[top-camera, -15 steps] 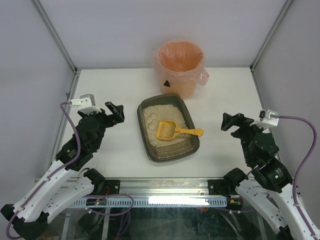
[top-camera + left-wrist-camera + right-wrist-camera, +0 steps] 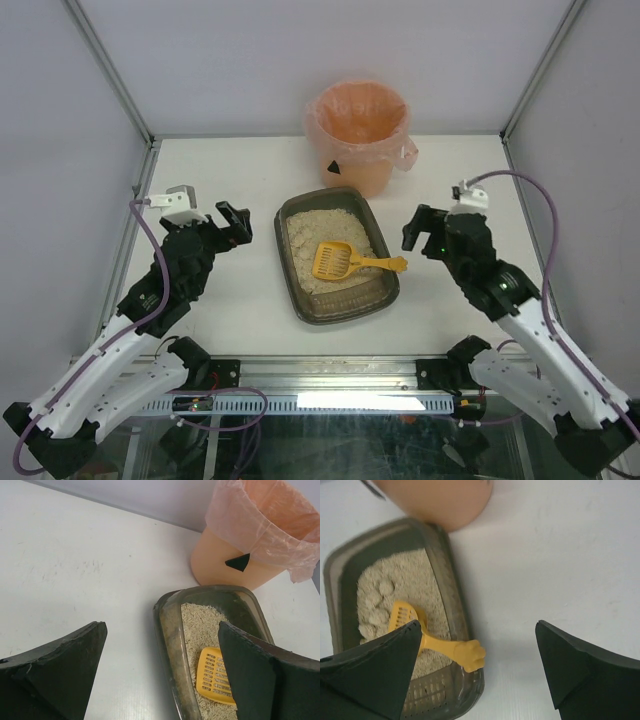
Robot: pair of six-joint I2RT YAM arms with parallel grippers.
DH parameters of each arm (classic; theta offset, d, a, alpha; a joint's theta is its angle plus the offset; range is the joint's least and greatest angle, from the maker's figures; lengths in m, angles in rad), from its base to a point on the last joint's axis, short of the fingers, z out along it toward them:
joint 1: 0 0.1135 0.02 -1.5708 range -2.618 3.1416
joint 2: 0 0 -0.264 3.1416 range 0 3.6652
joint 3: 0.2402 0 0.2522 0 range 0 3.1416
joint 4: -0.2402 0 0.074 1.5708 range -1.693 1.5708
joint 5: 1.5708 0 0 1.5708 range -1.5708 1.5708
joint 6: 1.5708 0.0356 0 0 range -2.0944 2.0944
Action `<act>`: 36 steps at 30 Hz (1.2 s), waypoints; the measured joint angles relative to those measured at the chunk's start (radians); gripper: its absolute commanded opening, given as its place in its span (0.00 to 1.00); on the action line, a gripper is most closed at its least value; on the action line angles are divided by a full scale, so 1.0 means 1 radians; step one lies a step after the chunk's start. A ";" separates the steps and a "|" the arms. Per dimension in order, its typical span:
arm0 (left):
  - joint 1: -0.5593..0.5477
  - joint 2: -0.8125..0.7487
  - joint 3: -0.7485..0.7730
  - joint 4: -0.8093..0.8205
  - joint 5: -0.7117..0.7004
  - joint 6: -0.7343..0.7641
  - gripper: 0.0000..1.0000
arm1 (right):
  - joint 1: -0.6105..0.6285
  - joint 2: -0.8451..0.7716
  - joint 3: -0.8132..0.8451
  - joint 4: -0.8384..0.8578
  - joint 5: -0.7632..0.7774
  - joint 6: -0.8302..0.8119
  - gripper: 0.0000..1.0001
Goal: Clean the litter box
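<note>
Litter box (image 2: 340,308) holds beige litter (image 2: 320,228) and yellow scoop (image 2: 345,261)

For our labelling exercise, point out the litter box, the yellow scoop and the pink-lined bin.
litter box (image 2: 346,304): top view, its bare near end.
yellow scoop (image 2: 333,260): top view, its slotted blade.
pink-lined bin (image 2: 360,162): top view, its front wall.

Pink-lined bin (image 2: 358,135) upright on white table (image 2: 220,180) — yellow scoop (image 2: 352,262) nearby.
</note>
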 measured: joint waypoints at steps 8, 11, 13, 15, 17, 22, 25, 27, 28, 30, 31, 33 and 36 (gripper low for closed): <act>0.000 0.002 0.000 0.004 0.008 0.011 0.99 | -0.138 0.173 -0.109 0.019 -0.309 0.139 0.96; 0.000 0.003 -0.002 0.005 0.013 0.011 0.99 | -0.189 0.144 -0.185 0.056 -0.383 0.198 0.96; 0.000 0.010 -0.002 0.007 0.026 0.011 0.99 | -0.214 0.123 -0.236 0.092 -0.439 0.235 0.96; 0.000 0.018 -0.002 0.011 0.033 0.011 0.99 | -0.231 0.100 -0.291 0.145 -0.487 0.274 0.95; 0.000 0.029 -0.002 0.013 0.038 0.011 0.99 | -0.241 0.064 -0.366 0.216 -0.533 0.317 0.92; 0.000 0.048 -0.002 0.020 0.060 0.011 0.99 | -0.254 0.006 -0.481 0.338 -0.595 0.408 0.77; 0.000 0.049 -0.002 0.025 0.069 0.011 0.99 | -0.259 0.000 -0.500 0.404 -0.615 0.442 0.69; 0.000 0.049 -0.002 0.031 0.078 0.011 0.99 | -0.260 -0.008 -0.509 0.452 -0.624 0.463 0.67; 0.000 0.049 -0.002 0.034 0.081 0.011 0.99 | -0.261 -0.011 -0.514 0.475 -0.629 0.472 0.67; 0.000 0.049 -0.002 0.037 0.085 0.011 0.99 | -0.264 -0.012 -0.524 0.516 -0.639 0.489 0.67; 0.000 0.049 -0.002 0.039 0.086 0.011 0.99 | -0.266 -0.010 -0.530 0.537 -0.646 0.498 0.66; 0.000 0.051 -0.002 0.042 0.089 0.011 0.99 | -0.268 -0.001 -0.541 0.568 -0.657 0.517 0.65; 0.000 0.061 -0.002 0.045 0.104 0.011 0.99 | -0.269 0.023 -0.559 0.603 -0.673 0.547 0.62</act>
